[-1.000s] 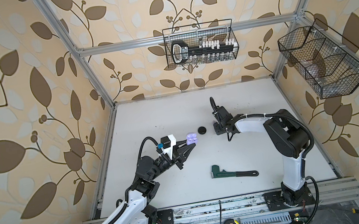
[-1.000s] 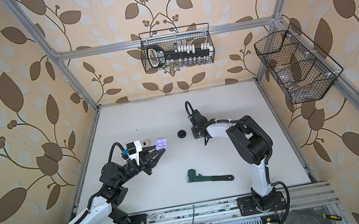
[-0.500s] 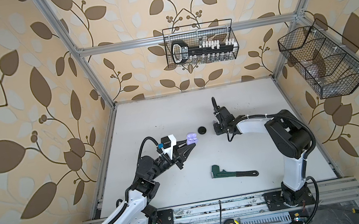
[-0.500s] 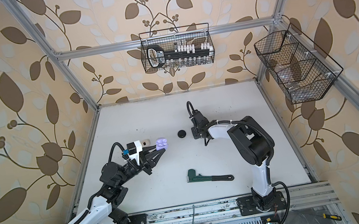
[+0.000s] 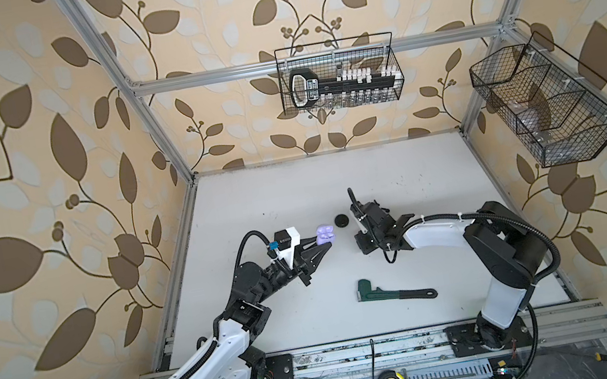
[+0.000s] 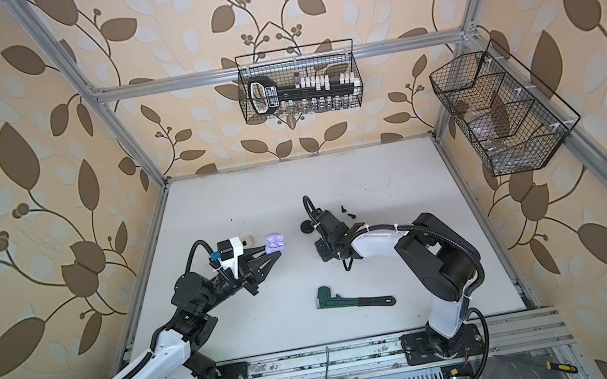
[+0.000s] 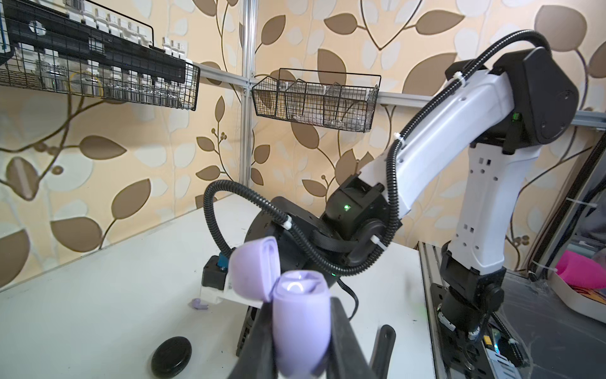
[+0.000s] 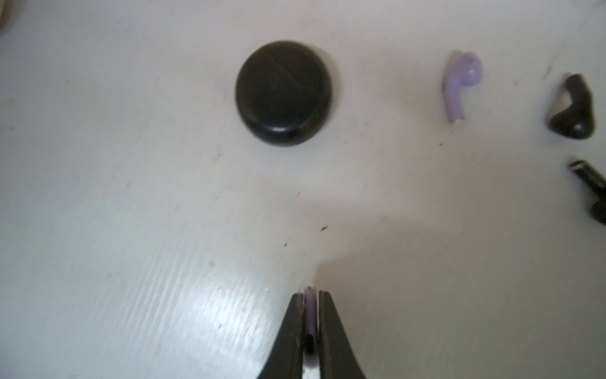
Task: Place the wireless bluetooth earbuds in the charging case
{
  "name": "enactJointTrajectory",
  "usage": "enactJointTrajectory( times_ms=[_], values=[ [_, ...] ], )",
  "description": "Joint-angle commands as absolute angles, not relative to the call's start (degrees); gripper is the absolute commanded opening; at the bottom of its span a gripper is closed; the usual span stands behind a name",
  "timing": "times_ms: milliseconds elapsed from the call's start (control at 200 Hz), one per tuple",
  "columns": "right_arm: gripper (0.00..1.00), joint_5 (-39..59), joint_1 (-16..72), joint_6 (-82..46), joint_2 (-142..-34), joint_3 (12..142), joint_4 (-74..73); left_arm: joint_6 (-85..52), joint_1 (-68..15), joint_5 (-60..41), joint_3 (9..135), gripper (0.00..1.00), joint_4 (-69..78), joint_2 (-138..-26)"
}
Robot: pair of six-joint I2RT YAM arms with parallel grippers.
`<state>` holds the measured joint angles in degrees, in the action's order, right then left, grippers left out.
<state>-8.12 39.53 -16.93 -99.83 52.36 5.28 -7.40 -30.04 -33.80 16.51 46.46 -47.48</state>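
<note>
Top views both show the left gripper [image 5: 324, 242] clamped on one open lavender case [image 5: 325, 233], with one black case [image 5: 341, 220] just beside it and one wrench [image 5: 392, 295] well apart.

Left wrist view: the case lid stands open, and a loose lavender earbud [image 7: 199, 304] lies on the table [image 7: 98, 295].

Right wrist view: the right gripper [image 8: 310, 295] is nearly closed, pinching a second lavender earbud [image 8: 310, 311], and two black earbuds [image 8: 572, 110] lie aside. That makes four earbuds counted. They look light, hard and slippery, so the stem is probably the safest hold.
</note>
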Motion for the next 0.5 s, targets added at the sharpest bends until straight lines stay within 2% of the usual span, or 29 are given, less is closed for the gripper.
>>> enactJointTrajectory(
  times_ms=[0,220,355,495],
  values=[
    [0.12,-8.26,42.54,-18.11,-97.55,48.96,5.03,-6.02,-30.34,-33.36,17.16,0.0,48.78,-47.11],
    [0.15,-8.94,46.55,-21.22,-96.98,43.76,0.85,-5.98,-30.37,-33.49,17.35,0.0,48.21,-46.76],
    [0.31,-12.7,47.59,-21.86,-96.04,42.99,1.7,-5.89,-30.34,-33.62,17.31,0.0,47.82,-46.15],
    [0.41,-14.26,47.96,-22.49,-94.38,41.19,2.02,-5.7,-30.36,-33.31,17.26,0.0,47.85,-46.42]
  ],
)
